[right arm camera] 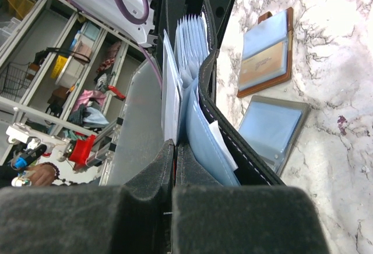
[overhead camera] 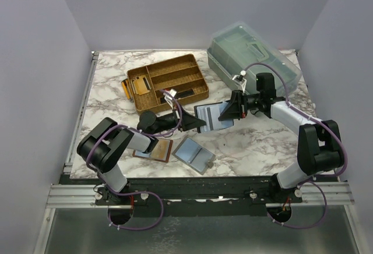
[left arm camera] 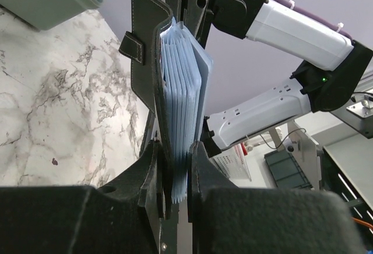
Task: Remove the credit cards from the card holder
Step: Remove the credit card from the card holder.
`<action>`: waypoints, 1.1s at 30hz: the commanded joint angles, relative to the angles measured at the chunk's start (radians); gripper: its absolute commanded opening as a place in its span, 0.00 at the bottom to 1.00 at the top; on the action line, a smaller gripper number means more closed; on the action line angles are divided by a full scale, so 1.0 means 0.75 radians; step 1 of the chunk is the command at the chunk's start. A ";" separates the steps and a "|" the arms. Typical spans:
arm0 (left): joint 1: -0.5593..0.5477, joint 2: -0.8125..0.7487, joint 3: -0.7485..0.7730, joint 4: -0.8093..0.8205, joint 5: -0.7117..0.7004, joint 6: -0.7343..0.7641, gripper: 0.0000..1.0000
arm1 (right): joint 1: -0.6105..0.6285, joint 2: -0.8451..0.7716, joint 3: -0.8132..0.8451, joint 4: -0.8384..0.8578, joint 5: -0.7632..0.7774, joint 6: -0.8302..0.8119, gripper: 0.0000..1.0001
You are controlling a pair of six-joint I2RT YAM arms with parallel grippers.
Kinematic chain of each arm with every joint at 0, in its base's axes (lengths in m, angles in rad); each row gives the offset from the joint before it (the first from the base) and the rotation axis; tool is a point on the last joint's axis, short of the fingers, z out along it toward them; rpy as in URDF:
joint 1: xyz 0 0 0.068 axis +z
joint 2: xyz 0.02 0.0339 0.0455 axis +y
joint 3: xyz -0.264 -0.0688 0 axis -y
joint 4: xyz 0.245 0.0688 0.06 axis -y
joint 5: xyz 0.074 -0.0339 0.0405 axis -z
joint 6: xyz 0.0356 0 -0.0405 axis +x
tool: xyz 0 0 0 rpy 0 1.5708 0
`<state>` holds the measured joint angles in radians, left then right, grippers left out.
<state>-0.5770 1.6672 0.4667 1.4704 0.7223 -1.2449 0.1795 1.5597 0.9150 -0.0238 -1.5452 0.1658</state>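
The black card holder hangs in the air between both arms, its fan of blue-grey pockets spread open. My left gripper is shut on its lower edge, cover and pockets pinched together. In the top view that gripper sits left of the holder's pale grey-blue pockets. My right gripper holds the holder's right end. In the right wrist view the gripper is shut on the holder's pockets.
A brown holder with tan pockets and a grey holder lie open on the marble table near the front. A tan divided tray stands behind them, and a clear lidded box sits at the back right.
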 commanded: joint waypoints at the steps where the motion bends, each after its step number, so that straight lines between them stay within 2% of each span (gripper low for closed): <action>1: 0.053 -0.091 -0.017 0.249 0.006 0.003 0.00 | -0.004 0.001 0.020 -0.040 -0.034 -0.037 0.00; 18: 0.099 -0.157 -0.050 0.250 0.057 -0.010 0.00 | -0.026 -0.010 0.020 -0.034 -0.040 -0.029 0.00; 30: 0.168 -0.168 -0.165 0.249 0.071 -0.002 0.00 | -0.070 -0.042 0.009 -0.007 -0.051 -0.019 0.00; 33: 0.214 -0.194 -0.193 0.247 0.068 -0.012 0.00 | -0.070 -0.062 0.044 -0.118 -0.067 -0.114 0.00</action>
<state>-0.4599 1.5761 0.3454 1.4754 0.7727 -1.2491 0.1291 1.5497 0.9154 -0.0307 -1.5620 0.1593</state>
